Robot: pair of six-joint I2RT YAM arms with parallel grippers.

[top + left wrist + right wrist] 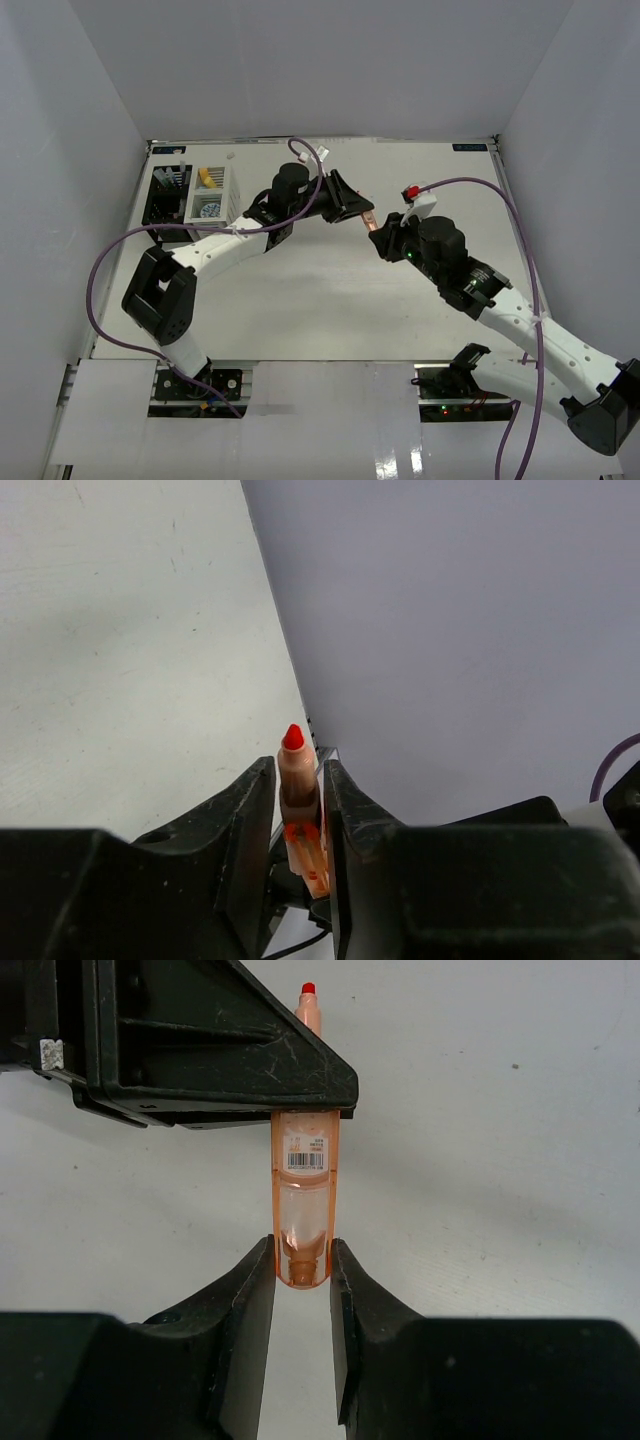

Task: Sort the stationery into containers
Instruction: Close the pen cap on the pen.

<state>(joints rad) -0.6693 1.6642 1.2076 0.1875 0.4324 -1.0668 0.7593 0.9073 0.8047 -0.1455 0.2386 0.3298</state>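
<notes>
Mid-air handover over the middle of the desk (300, 310), a little toward its far edge. We see the orange marker (303, 1185) spanning the gap between the two arms, held up off the surface. The left end effector (299, 772) is pressed onto the barrel just behind the red tip, both fingers flat against it. The right end effector (300, 1255) pinches the rounded clear tail end, so both arms grip the one marker at once. The two containers stand side by side at the desk's far-left corner, the black container (152, 205) outermost and the white container (226, 190) next to it. A yellow item (207, 177) and a round patterned roll (210, 209) show inside the white one; what sits in the black one we cannot make out. We judge the step to be passing the marker to the left arm, the one nearer the containers. To do it well, we would confirm the left grip is firm and square before the right one lets go. Then we would spread the right fingers only, without pulling, and back straight away along the marker's axis so the tail is not dragged sideways. The left hold sits near one end, so the long free tail may droop or swivel; we would carry it slowly toward the far-left corner.
</notes>
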